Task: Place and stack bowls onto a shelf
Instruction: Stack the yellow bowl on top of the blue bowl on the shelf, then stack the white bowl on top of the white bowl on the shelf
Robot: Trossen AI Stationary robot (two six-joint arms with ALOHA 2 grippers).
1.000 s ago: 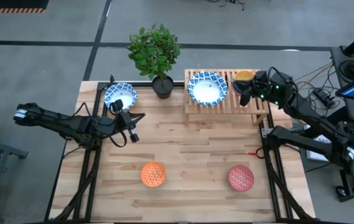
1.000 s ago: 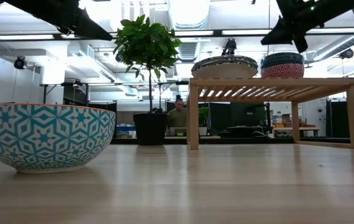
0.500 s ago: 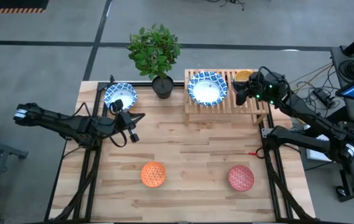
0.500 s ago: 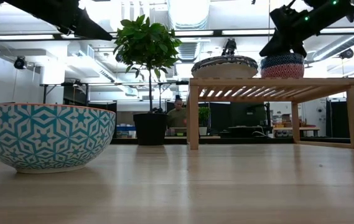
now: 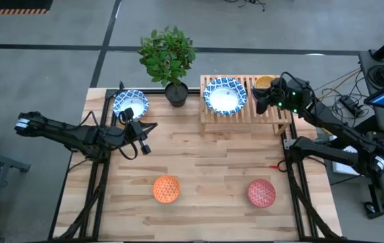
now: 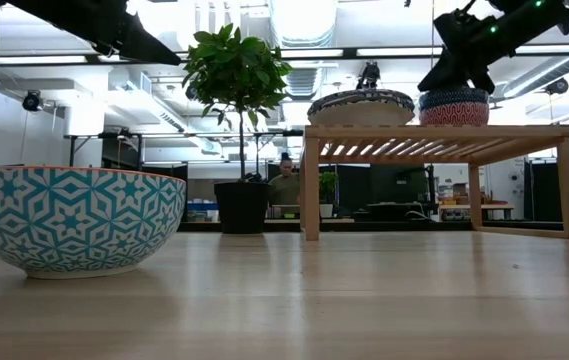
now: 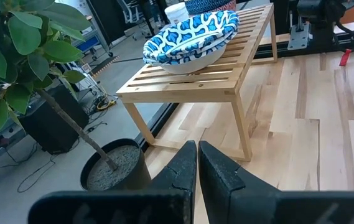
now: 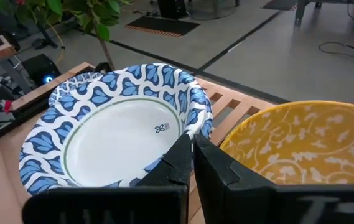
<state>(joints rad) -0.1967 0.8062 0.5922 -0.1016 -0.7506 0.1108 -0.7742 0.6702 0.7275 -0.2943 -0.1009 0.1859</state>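
Note:
The slatted shelf (image 5: 245,111) stands at the table's far right. On it sit a blue-and-white bowl (image 5: 224,95) and, to its right, a small yellow-inside bowl (image 5: 265,82), dark blue and red outside (image 6: 454,105). Another blue-and-white bowl (image 5: 131,104) rests far left. An orange bowl (image 5: 167,189) and a pink-red bowl (image 5: 261,193) sit on the near part. My right gripper (image 8: 193,142), shut, hangs over the shelf between the two bowls' rims (image 5: 260,104). My left gripper (image 5: 144,143), shut, waits above the table's left part, pointing at the shelf (image 7: 197,144). My right gripper comes slanting down from the table's right, its shut fingertips (image 6: 429,85) level with the yellow bowl's left rim (image 8: 239,134) and beside the blue-and-white bowl's rim (image 8: 195,118). Whether they touch either rim, I cannot tell.
A potted plant (image 5: 169,57) in a black pot (image 5: 176,94) stands at the far edge, left of the shelf. The orange bowl looms at the left of the low view (image 6: 69,220). Bare planks lie in the middle of the table (image 5: 205,162).
My right gripper has dipped a little by the small yellow bowl, so its shut fingertips now slant down at that bowl's left rim. It is moving now. No bowl has moved.

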